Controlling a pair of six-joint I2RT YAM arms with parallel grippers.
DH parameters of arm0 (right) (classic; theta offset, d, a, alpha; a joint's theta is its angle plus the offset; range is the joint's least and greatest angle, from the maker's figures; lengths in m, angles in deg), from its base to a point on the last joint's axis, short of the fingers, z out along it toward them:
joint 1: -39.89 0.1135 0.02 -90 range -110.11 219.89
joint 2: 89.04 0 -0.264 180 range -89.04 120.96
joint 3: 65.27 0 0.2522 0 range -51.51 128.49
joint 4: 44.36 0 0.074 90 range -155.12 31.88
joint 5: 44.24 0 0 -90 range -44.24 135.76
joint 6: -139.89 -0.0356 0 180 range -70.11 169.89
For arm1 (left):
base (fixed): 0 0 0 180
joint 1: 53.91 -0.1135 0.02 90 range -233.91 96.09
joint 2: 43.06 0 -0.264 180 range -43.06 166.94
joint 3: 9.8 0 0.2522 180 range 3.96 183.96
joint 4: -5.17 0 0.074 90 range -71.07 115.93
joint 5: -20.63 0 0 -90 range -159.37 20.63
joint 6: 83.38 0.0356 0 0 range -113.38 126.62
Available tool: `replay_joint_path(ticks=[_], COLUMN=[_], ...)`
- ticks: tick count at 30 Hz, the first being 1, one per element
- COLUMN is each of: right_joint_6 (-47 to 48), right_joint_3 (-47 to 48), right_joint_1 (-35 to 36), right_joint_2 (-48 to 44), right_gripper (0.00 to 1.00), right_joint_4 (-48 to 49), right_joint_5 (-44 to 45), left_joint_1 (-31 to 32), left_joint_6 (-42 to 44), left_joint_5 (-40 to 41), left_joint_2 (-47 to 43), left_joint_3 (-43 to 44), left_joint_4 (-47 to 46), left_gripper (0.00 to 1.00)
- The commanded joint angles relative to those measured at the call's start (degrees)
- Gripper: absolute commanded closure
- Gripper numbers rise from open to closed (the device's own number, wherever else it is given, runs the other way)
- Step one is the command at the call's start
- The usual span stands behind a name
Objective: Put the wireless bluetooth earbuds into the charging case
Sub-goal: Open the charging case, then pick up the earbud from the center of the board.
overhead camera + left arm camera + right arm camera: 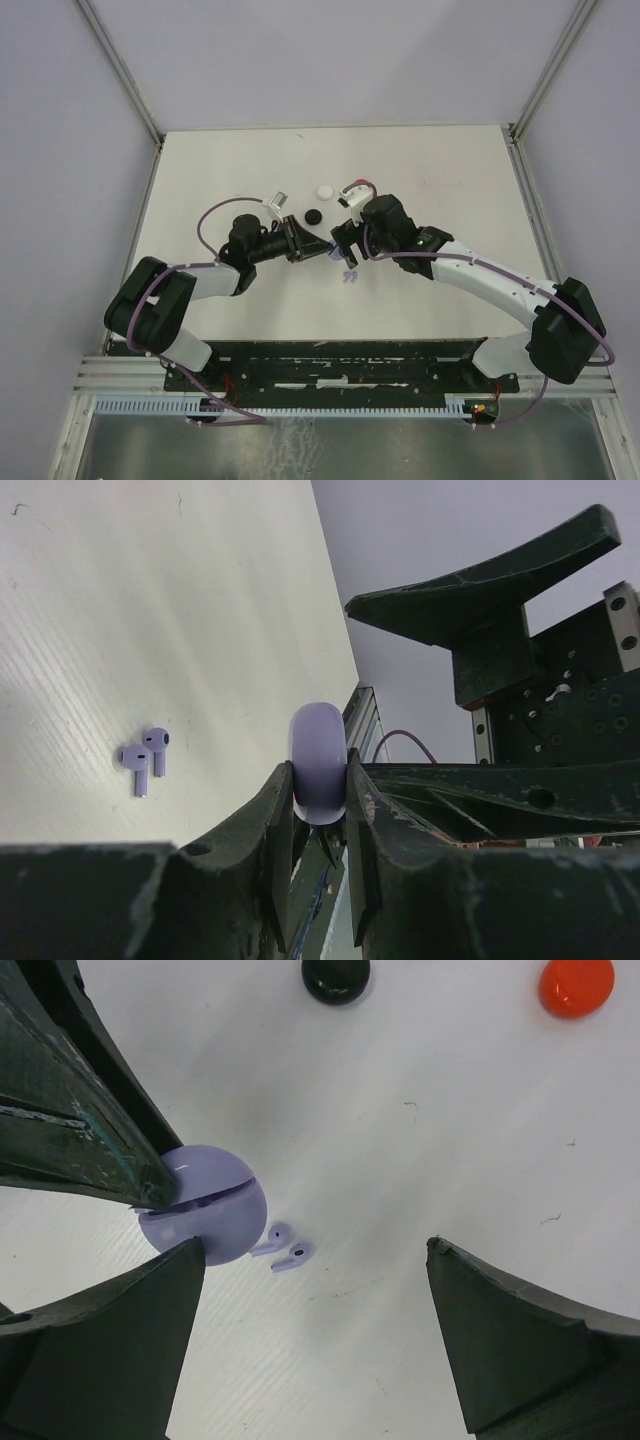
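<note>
My left claw (320,772) is clenched on the lavender case (318,750), a rounded shell gripped on edge between both fingers. A seam line curves across its face. I cannot tell whether the lid is ajar or what is inside. The case is held clear of the table (450,180).

My right claw (315,1250) hangs released with its fingers spread wide. One finger is close beside the case and the other is well apart from it. Between those fingers lie the two lavender earbuds (294,1254), on the table below the case and outside it. They rest side by side, very close together, stems pointing roughly the same way.

Farther out on the table sit a black disc (336,975) and a red disc (576,985), well apart from each other. From above, a white disc (323,190) shows near the black one. In that overhead view both claws meet near the middle of the table, with the earbuds just on the near side of them.
</note>
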Motion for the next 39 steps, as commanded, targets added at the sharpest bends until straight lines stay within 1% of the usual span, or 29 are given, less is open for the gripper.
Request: replay_joint_path(ticks=[1,7,14,19,23,26,27,29,32,34,37,39], right_joint_6=[-1.4,-1.9,-2.2,-3.6,-5.6,-7.4,-8.0,-9.2,-10.5,-11.1,-11.6,-11.8], right_joint_3=[-0.6,-1.1,-2.0,-5.2,-5.7,-4.7,-4.4,-3.5,-2.8,-2.7,-2.4,-2.1], right_joint_1=[-0.2,-0.2,-0.6,-1.0,-1.5,-1.5,-1.5,-1.6,-1.5,-1.5,-1.6,-1.5], right_joint_2=[1.4,3.1,3.0,-1.4,-1.2,2.1,3.4,5.9,9.0,10.2,11.7,12.7], right_gripper=[0.00,0.00,0.00,0.00,0.00,0.06,0.09,0.17,0.34,0.40,0.46,0.47], right_joint_4=[2.9,4.5,6.5,7.3,4.6,1.6,1.1,0.0,-0.8,-0.8,-0.9,-0.8], right_joint_5=[1.7,1.6,2.7,5.8,7.2,7.0,6.8,6.0,5.1,4.7,3.7,3.1], left_joint_1=[0.2,0.1,0.1,-2.2,-6.0,-8.7,-9.2,-9.6,-9.7,-9.7,-9.7,-9.8], left_joint_6=[-2.4,-3.2,-6.4,-9.0,-15.6,-21.5,-23.2,-25.3,-25.8,-25.6,-25.5,-25.4], left_joint_5=[0.2,0.3,0.1,3.5,8.3,10.7,11.1,11.6,11.5,11.5,11.5,11.3], left_joint_2=[-1.9,-2.4,-1.0,-0.9,-0.5,0.9,1.7,2.7,3.1,3.1,3.1,3.4], left_joint_3=[1.9,1.5,0.5,-0.4,-3.8,-7.4,-8.4,-10.0,-11.1,-11.5,-11.7,-11.6], left_joint_4=[-3.7,-4.6,-8.8,-9.1,-15.6,-24.0,-28.0,-32.0,-33.4,-33.4,-33.5,-33.6], left_gripper=[0.97,0.97,0.97,0.97,0.97,0.97,0.97,0.97,0.97,0.97,0.97,0.97])
